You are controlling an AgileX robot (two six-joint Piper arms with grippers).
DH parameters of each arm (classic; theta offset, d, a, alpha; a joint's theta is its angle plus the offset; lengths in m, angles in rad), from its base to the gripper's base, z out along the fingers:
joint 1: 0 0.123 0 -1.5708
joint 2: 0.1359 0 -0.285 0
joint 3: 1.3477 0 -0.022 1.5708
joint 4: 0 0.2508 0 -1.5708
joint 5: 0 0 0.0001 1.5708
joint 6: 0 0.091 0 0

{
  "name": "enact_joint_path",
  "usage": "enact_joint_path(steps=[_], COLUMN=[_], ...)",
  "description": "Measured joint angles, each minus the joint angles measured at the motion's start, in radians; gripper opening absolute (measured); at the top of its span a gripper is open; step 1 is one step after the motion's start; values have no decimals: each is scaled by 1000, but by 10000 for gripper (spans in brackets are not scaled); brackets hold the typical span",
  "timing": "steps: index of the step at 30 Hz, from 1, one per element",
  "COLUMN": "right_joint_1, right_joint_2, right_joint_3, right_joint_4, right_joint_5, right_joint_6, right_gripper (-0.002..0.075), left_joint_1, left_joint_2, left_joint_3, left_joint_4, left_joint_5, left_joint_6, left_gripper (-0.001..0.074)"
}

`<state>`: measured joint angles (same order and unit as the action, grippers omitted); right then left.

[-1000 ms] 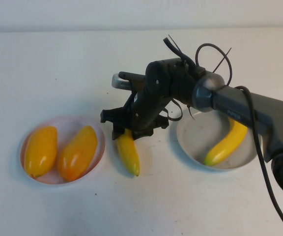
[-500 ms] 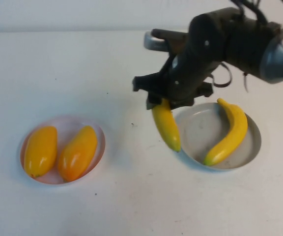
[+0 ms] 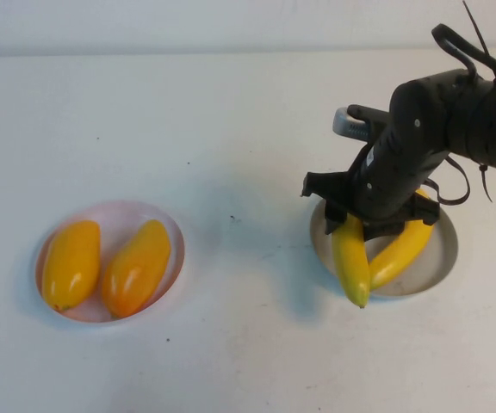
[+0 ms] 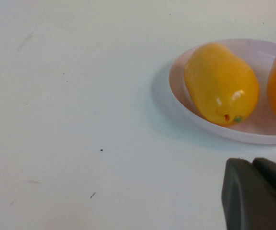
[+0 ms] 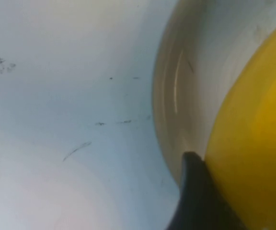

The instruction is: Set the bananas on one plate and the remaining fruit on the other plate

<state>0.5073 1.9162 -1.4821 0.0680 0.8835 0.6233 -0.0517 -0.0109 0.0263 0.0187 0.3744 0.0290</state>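
Observation:
My right gripper is shut on a banana and holds it over the near left rim of the grey-blue plate. The banana's tip hangs past that rim. In the right wrist view one dark finger presses against this banana above the plate. A second banana lies in the plate. Two plump orange-yellow fruits rest in the pink plate. My left gripper is shut and empty, low beside the pink plate and one fruit.
White tabletop stretches between and behind the two plates, with a few small dark specks. The right arm's cables loop above its wrist.
My right gripper has carried the banana rightward from the gap between the plates to over the grey-blue plate's left side. The fruits, the other banana and the left gripper have not moved.

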Motion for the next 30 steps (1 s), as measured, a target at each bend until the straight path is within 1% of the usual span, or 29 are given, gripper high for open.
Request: enact_joint_path(steps=[2, 6, 7, 11, 13, 15, 17, 19, 22, 25, 26, 27, 30], right_joint_1=[-3, -7, -7, -7, -7, -7, -7, -7, -7, -7, -7, -7, -7], right_joint_2=[4, 4, 4, -4, -25, -73, -141, -232, -402, -549, -596, -641, -766], right_joint_3=[0, 0, 0, 0, 1, 11, 39, 92, 207, 295, 321, 345, 414], right_joint_4=[0, 0, -2, -2, -4, -4, -4, -6, -7, -9, -9, -9, -9], right_joint_5=[0, 19, 24, 57, 83, 113, 129, 136, 150, 195, 219, 241, 287], right_joint_6=[0, 0, 0, 0, 0, 0, -10, -50, -132, -222, -245, -268, -324], right_gripper=[342, 456, 474, 498, 498, 483, 443, 383, 249, 81, 48, 26, -1], left_joint_1=[0, 0, 0, 0, 0, 0, 0, 0, 0, 0, 0, 0, 0], left_joint_2=[0, 0, 0, 0, 0, 0, 0, 0, 0, 0, 0, 0, 0], left_joint_3=[0, 0, 0, 0, 0, 0, 0, 0, 0, 0, 0, 0, 0], left_joint_4=[0, 0, 0, 0, 0, 0, 0, 0, 0, 0, 0, 0, 0], left_joint_5=[0, 0, 0, 0, 0, 0, 0, 0, 0, 0, 0, 0, 0], left_joint_6=[0, 0, 0, 0, 0, 0, 0, 0, 0, 0, 0, 0, 0], left_gripper=[-4, -4, -4, -4, -4, -4, -4, -4, -4, -4, -4, -4, -4])
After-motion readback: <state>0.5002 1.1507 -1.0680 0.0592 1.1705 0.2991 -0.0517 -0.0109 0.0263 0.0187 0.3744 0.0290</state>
